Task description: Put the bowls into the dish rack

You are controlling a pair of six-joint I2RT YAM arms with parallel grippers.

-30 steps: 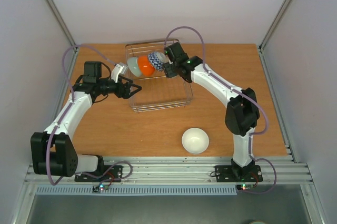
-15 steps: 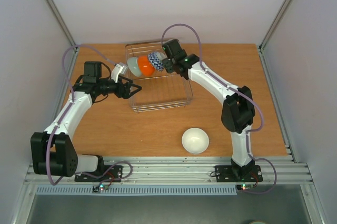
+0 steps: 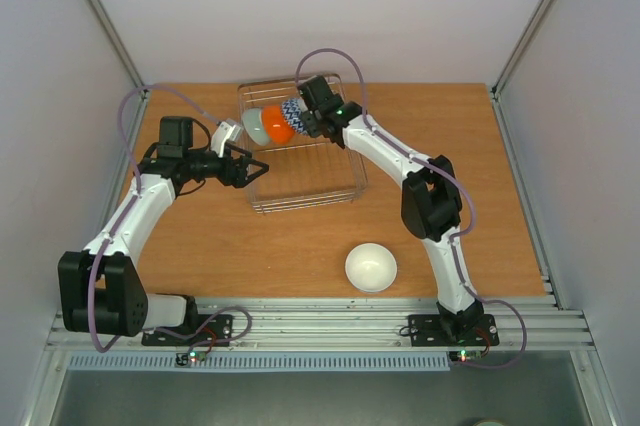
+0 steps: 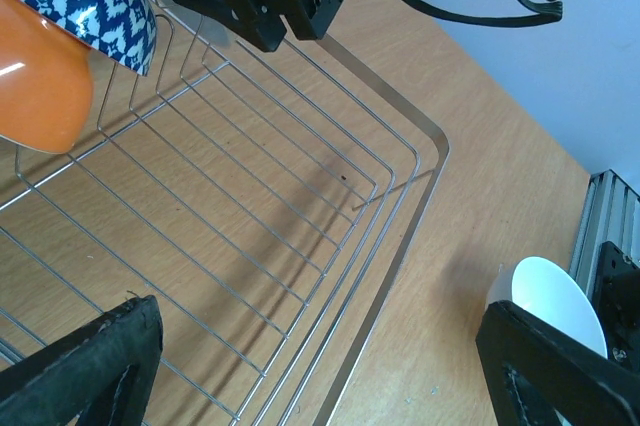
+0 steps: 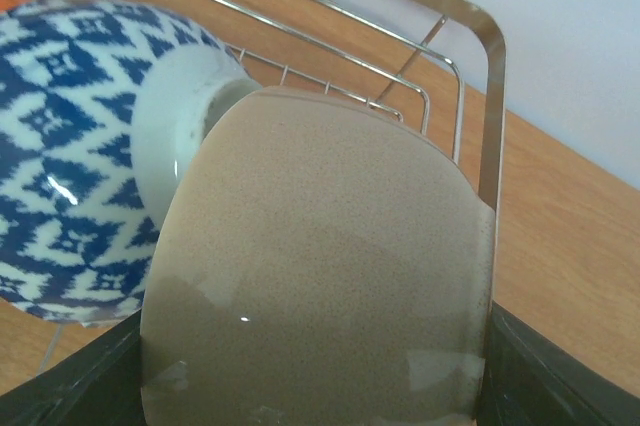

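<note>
Shifted left since earlier, the right end effector [image 3: 312, 118] grips the cream bowl [image 5: 320, 266]; the zigzag bowl [image 5: 70, 166] just ahead could topple if pushed; the left end effector [image 3: 252, 168] stands wide.

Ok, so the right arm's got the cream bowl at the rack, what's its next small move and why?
Probably open the right gripper to release the cream bowl: it stands on edge inside the dish rack, beside the patterned bowl's base, so it looks placed. Whether it rests on the wires is hidden.
</note>
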